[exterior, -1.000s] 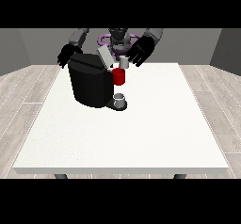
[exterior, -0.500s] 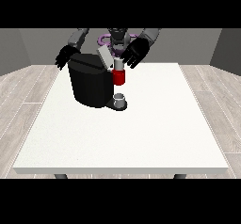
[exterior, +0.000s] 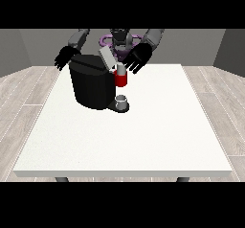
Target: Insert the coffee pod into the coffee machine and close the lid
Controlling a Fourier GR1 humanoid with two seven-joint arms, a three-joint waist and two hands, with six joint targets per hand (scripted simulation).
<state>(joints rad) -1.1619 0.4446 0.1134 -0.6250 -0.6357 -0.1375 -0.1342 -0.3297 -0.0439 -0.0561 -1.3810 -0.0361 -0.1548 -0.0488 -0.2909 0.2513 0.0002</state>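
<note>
A black coffee machine [exterior: 91,85] stands on the white table [exterior: 143,126] at the far left of centre. Its grey lid [exterior: 107,58] stands tilted up. A red part [exterior: 121,77] shows at the machine's front, with a small grey cup [exterior: 122,101] on the base below it. The hand at the view's right [exterior: 138,58] hovers just right of the lid with fingers spread, holding the silver coffee pod. The hand at the view's left [exterior: 64,58] hangs behind the machine's left edge, fingers relaxed. The coffee pod is at the red part.
The table's front and right stretch out in white towards the camera. Wooden floor surrounds the table. The robot's torso [exterior: 120,41] stands behind the machine.
The hand at the view's right has moved left and slightly down, closer to the raised lid. The other hand has barely moved.
</note>
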